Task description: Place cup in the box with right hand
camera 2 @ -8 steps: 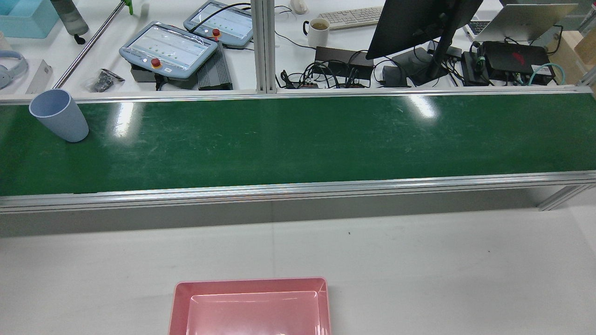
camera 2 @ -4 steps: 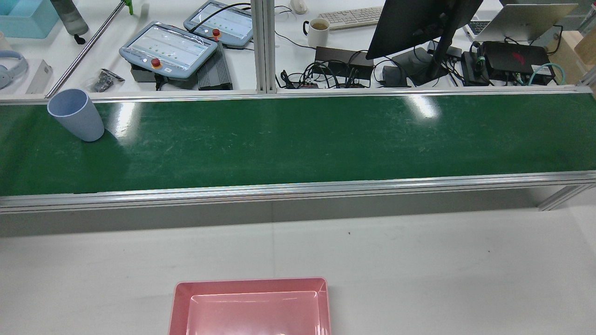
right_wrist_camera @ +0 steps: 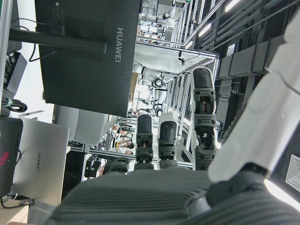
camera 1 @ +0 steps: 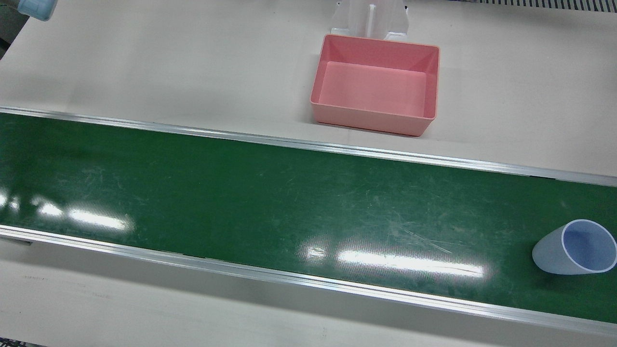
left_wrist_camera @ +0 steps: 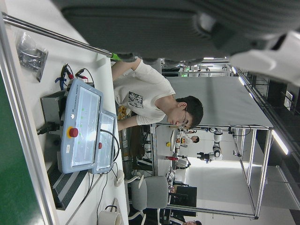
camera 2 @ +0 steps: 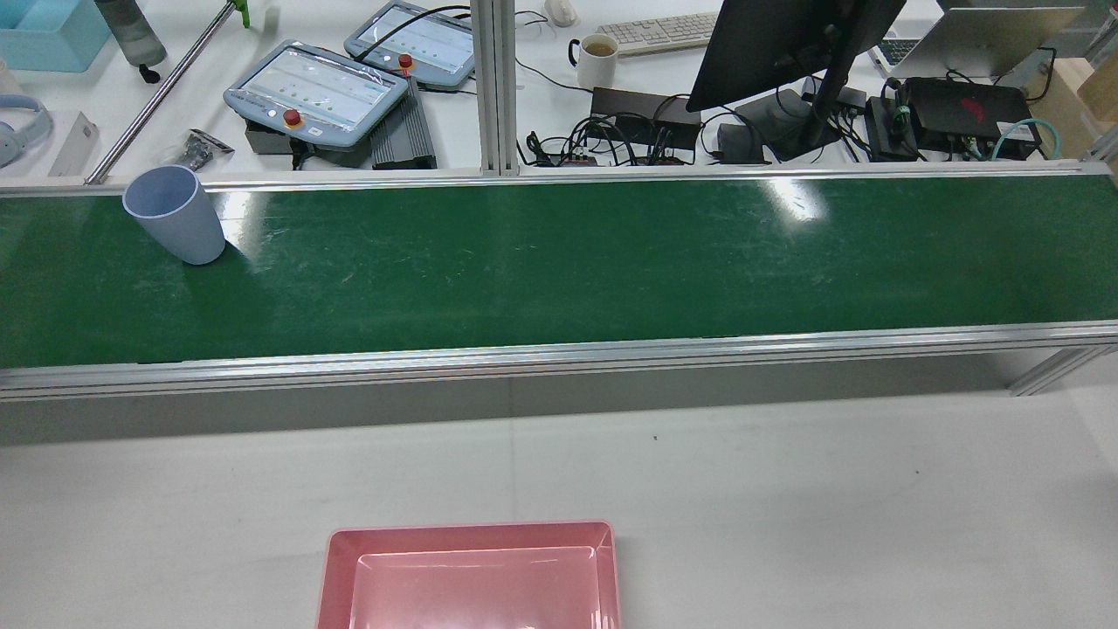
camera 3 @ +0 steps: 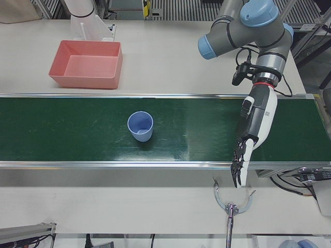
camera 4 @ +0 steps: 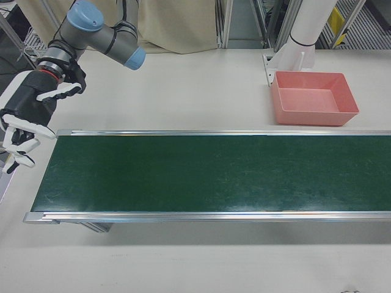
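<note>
Cup [camera 3: 140, 125] upright on green belt [camera 2: 559, 262], pink box [camera 1: 376, 84] empty on table [camera 1: 144, 62], right robot hand [camera 4: 27, 119] fingers spread, empty, moving off belt's end.

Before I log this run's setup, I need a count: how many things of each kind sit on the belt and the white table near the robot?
Cups: 1, the blue cup
Boxes: 1, the pink box
Total: 2

belt: green conveyor belt [camera 2: 559, 262], pretty scuffed
desk behind: two teach pendants [camera 2: 316, 91], white mug [camera 2: 598, 59], keyboard [camera 2: 659, 32], monitor [camera 2: 786, 44]
</note>
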Controlling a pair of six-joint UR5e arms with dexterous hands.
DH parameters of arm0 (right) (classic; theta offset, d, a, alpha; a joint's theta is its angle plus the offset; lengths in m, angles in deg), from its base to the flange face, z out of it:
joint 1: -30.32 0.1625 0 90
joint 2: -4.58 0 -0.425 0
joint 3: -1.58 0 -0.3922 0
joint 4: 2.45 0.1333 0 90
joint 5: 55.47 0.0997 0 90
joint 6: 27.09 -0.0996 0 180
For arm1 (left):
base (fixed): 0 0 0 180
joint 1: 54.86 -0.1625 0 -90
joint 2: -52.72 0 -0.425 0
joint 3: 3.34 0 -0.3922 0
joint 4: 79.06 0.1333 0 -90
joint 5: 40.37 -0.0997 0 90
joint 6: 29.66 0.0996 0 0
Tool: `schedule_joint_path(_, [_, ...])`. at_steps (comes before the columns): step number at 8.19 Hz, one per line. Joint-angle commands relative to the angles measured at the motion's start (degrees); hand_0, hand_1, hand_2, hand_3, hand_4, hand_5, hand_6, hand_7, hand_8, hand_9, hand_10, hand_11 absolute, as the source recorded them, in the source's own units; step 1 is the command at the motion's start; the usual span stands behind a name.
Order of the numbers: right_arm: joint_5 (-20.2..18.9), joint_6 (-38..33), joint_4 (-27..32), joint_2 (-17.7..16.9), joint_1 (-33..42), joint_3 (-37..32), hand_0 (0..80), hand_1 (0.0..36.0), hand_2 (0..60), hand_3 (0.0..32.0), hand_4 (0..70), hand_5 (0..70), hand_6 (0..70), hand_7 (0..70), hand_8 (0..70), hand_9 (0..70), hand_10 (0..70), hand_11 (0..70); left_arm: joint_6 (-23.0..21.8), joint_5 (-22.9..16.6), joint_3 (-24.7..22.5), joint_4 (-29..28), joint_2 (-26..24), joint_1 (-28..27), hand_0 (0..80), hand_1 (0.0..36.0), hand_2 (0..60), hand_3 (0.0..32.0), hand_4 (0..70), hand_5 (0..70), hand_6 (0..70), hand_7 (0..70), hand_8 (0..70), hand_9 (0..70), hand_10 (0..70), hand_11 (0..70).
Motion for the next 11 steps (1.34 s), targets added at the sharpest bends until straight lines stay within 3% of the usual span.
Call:
schedule_joint_path(1, [7.88, 1.21, -7.22, 6.36, -9.07, 2.82, 50.7, 1.1, 0.0, 0.0, 63.9, 2.2, 17.3, 70.0, 13.0, 31.2, 2.5, 3.8, 0.0, 0.0, 0.0, 0.0, 0.0, 0.0, 0.0, 0.0, 0.0, 0.0, 0.0, 0.0, 0.0, 0.0, 0.0, 0.0, 0.0, 0.0])
schedule_joint_path(5, [22.45, 1.65, -12.86, 11.56, -24.8, 7.12, 50.9, 1.7, 0.0, 0.0, 66.2, 2.1, 17.0, 70.0, 12.6, 30.8, 1.3, 2.1, 0.0, 0.0, 0.0, 0.0, -0.09, 0.0, 0.0, 0.0, 0.0, 0.0, 0.0, 0.0, 0.0, 0.0, 0.0, 0.0, 0.0, 0.0])
schedule_joint_path(6, [25.54, 1.73, -18.01, 13.74, -28.75, 8.44, 51.7, 2.5, 0.0, 0.0, 69.1, 2.0, 17.7, 70.0, 12.2, 31.3, 0.9, 1.4, 0.0, 0.0, 0.0, 0.09, -0.17, 0.0, 0.0, 0.0, 0.0, 0.0, 0.0, 0.0, 0.0, 0.0, 0.0, 0.0, 0.0, 0.0])
schedule_joint_path(8, [29.76, 1.82, -22.44, 17.27, -33.43, 8.02, 52.1, 2.9, 0.0, 0.0, 69.6, 2.0, 17.4, 70.0, 11.8, 30.9, 0.2, 0.5, 0.0, 0.0, 0.0, 0.0, -0.09, 0.0, 0.0, 0.0, 0.0, 0.0, 0.0, 0.0, 0.0, 0.0, 0.0, 0.0, 0.0, 0.0])
schedule_joint_path(11, [29.71, 3.57, -22.19, 16.67, -30.82, 7.14, 51.5, 1.9, 0.0, 0.0, 70.0, 1.5, 17.9, 70.0, 12.2, 32.1, 0.0, 0.0, 0.0, 0.0, 0.0, -0.09, -0.09, 0.0, 0.0, 0.0, 0.0, 0.0, 0.0, 0.0, 0.0, 0.0, 0.0, 0.0, 0.0, 0.0])
